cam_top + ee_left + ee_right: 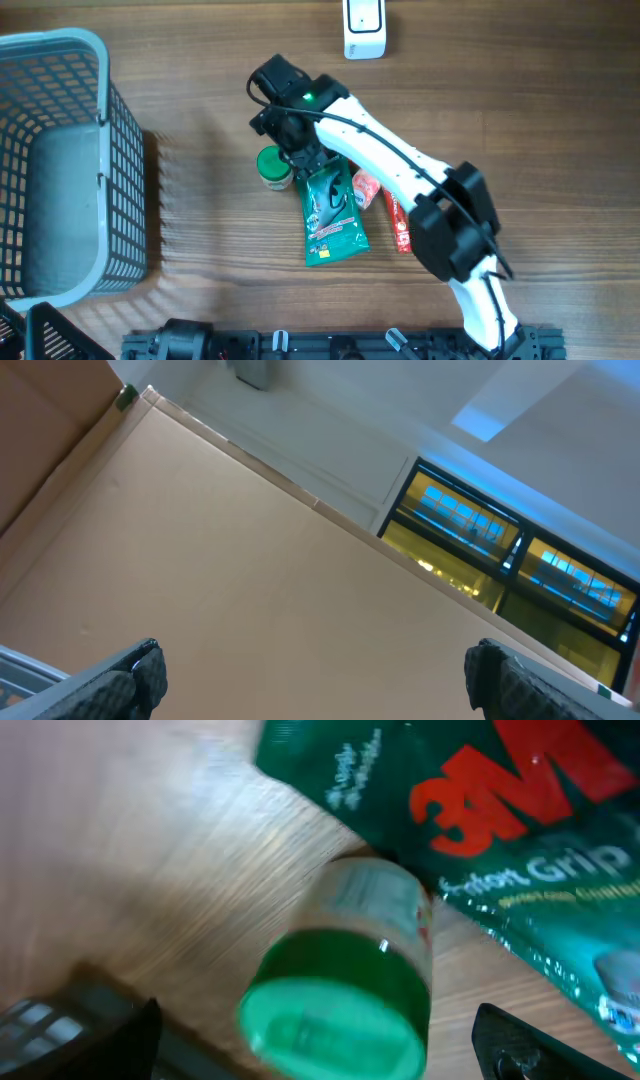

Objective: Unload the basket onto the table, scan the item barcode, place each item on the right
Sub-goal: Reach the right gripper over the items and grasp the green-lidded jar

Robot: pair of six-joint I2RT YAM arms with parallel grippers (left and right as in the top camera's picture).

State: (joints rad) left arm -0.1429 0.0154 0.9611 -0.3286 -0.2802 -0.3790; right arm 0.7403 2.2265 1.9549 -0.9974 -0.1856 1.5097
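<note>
The right claw (318, 1040) hangs with its fingers spread wide, one on each side of the small pale jar with a green lid (340, 990), and grips nothing. The jar sits near the middle of the wooden counter (520, 110). It is just beside the upper corner of a flat green foil packet printed with red letters (480, 810), possibly touching it.

The main risk, as I judge it, is the round body. If one finger meets it before the other, the jar may tip or roll off toward the left edge and the grey plastic mesh basket (60, 170). The packet lies so close that a finger could catch its corner and drag it along. A grip across the label might also cover the barcode, or leave it turned away from the white handheld scanner (365, 28) at the far edge.

The jar seems to stand roughly upright, with its lid up toward the claw and its long axis near vertical, perhaps leaning. Which side carries the barcode cannot be told from the blurred label.

The left claw (320, 680) is also spread wide and empty, and faces up at the room, away from the counter.
</note>
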